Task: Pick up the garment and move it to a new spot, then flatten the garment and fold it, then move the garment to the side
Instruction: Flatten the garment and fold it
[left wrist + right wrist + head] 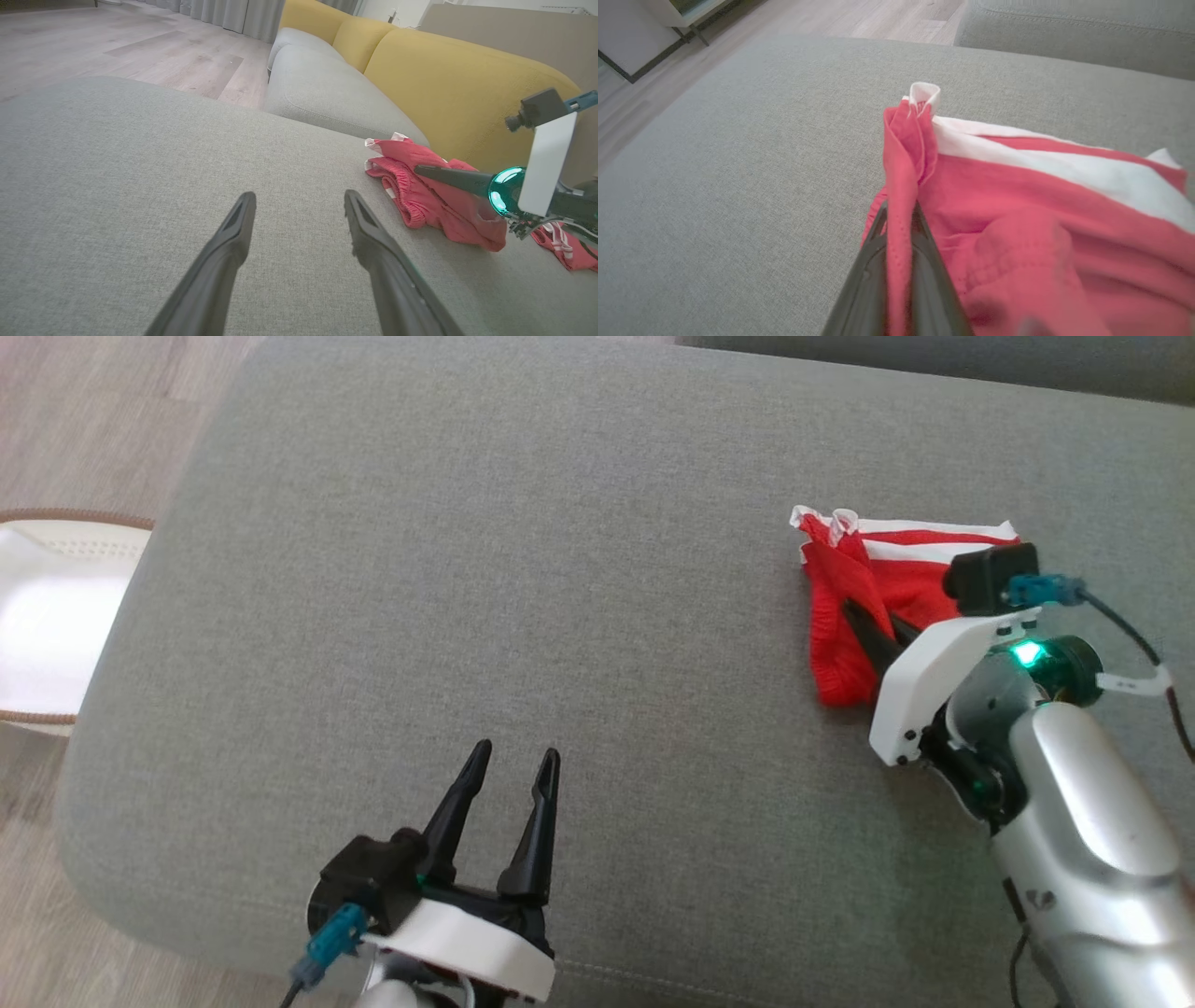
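Observation:
A red garment (pixel 854 593) with white stripes lies folded on the right side of a grey cushion (pixel 523 616). My right gripper (pixel 864 621) is shut on a fold of the garment (pixel 1008 219); red cloth runs between its two dark fingers (pixel 868 280) in the right wrist view. The left wrist view shows that gripper (pixel 420 171) reaching over the garment (pixel 430 200) from the right. My left gripper (pixel 513 770) hovers open above the cushion's near edge, well left of the garment. Its fingers (pixel 229 247) are spread with nothing between them.
Wooden floor (pixel 103 411) lies left of the cushion, with a white basket (pixel 47 616) with a brown rim at the left edge. A yellow sofa back (pixel 458 79) and a second grey seat (pixel 322 93) stand beyond the cushion.

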Tool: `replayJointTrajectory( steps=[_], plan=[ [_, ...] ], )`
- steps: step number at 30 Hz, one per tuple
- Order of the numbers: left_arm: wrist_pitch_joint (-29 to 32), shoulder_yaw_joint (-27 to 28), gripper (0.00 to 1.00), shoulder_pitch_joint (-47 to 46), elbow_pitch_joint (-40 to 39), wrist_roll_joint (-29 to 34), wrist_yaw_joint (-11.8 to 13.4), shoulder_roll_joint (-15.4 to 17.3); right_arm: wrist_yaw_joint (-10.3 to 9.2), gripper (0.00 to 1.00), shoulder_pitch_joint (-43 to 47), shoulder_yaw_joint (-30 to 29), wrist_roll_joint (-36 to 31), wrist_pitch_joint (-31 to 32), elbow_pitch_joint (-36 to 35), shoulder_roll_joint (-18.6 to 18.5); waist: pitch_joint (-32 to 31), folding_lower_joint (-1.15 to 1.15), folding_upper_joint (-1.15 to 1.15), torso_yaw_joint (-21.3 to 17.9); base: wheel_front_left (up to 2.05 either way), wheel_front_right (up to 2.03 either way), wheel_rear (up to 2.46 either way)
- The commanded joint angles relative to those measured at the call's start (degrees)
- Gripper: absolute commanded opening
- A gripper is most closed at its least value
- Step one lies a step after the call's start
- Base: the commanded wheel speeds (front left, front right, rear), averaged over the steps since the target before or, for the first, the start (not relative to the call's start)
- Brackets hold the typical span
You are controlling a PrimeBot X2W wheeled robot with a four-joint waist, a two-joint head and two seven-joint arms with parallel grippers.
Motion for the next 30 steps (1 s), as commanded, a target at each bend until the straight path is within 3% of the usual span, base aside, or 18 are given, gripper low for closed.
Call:
replayJointTrajectory(
  steps=[1, 6, 13, 22, 30],
  plan=[
    [-0.45, 1.52, 1.0, -1.41, -1.34, -0.38, 0.51, -0.15, -0.04, 1.0, -1.21, 1.38, -1.06, -1.01, -1.68, 0.54, -0.19, 0.0, 0.0, -0.21, 0.0, 0.0, 0.0],
    [-0.45, 1.94, 1.0, -1.11, -0.98, -0.41, 0.74, -0.15, -0.04, 1.0, -0.36, 2.27, -2.42, -2.99, -2.02, 1.8, -1.05, 0.0, 0.0, -1.61, 0.0, 0.0, 0.0],
    [-0.45, 3.27, 1.0, 0.11, -0.31, 0.11, 0.54, -0.15, -0.04, 1.0, 5.3, 0.78, -1.19, -8.04, -8.43, 2.97, -4.01, 0.0, 0.0, -4.6, 0.0, 0.0, 0.0],
    [-0.45, 7.44, 1.0, 3.22, -1.09, 2.32, 0.54, -0.15, -0.04, 1.0, 17.97, -10.86, -8.6, -21.12, -15.74, 3.34, -7.54, 0.0, 0.0, -8.62, 0.0, 0.0, 0.0],
    [-0.45, 11.04, 1.0, 6.19, -1.88, 4.65, 0.34, -0.15, -0.04, 1.0, 26.42, -21.82, -14.12, -33.19, -13.56, 5.78, -9.93, 0.0, 0.0, -9.25, 0.0, 0.0, 0.0]
  ],
)
